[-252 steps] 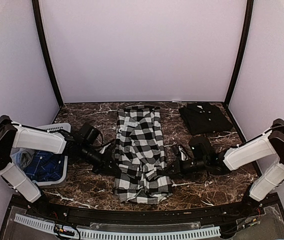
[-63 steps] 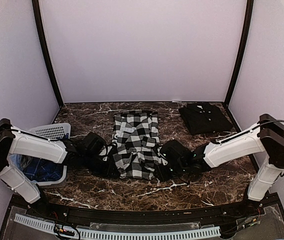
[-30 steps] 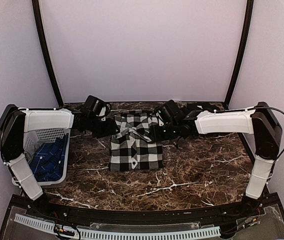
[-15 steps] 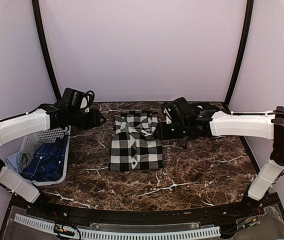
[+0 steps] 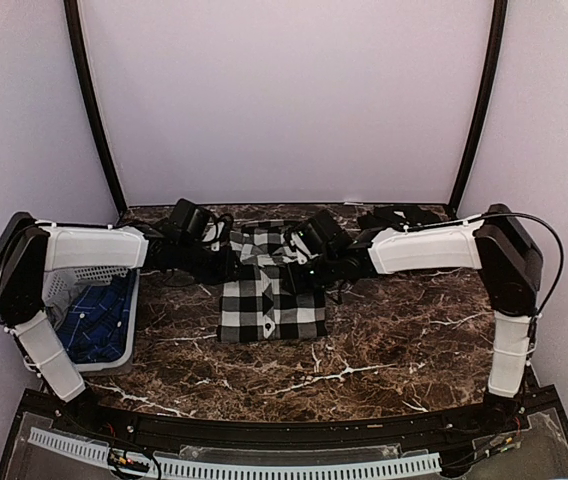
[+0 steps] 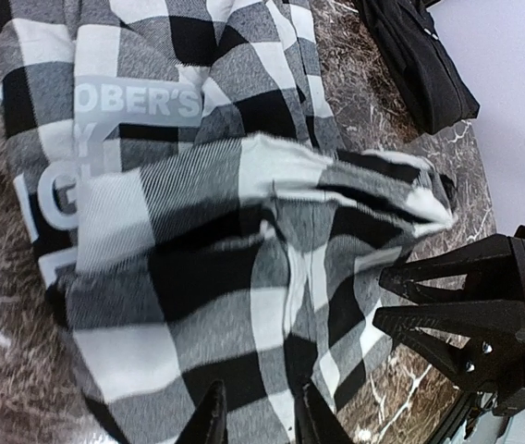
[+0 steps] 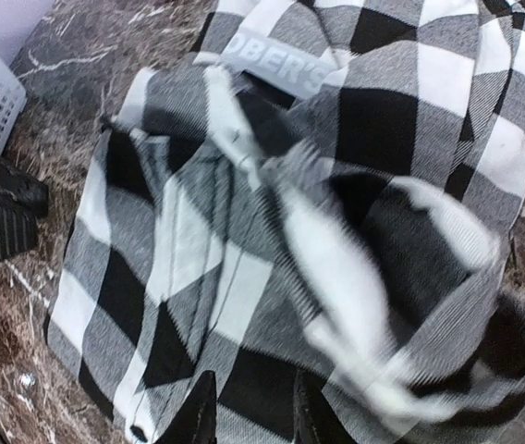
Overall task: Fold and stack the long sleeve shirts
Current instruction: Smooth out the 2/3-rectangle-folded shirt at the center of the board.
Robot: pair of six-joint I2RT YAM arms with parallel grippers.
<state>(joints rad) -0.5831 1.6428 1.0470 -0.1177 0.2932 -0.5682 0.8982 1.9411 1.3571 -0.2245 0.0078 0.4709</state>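
Folded checked shirt (image 5: 269, 300), rumpled, white letters on black band; left tool (image 6: 261, 407), right tool (image 7: 253, 398) parted, empty.

Basket (image 5: 99, 272) left, open tabletop (image 5: 394, 335) near

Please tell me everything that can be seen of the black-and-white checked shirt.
The checked shirt is soft cloth in large black-and-white checks, with pale block letters printed on it. It lies folded on the marble table, its far part rumpled. The left gripper and right gripper hover over it, jaws apart.
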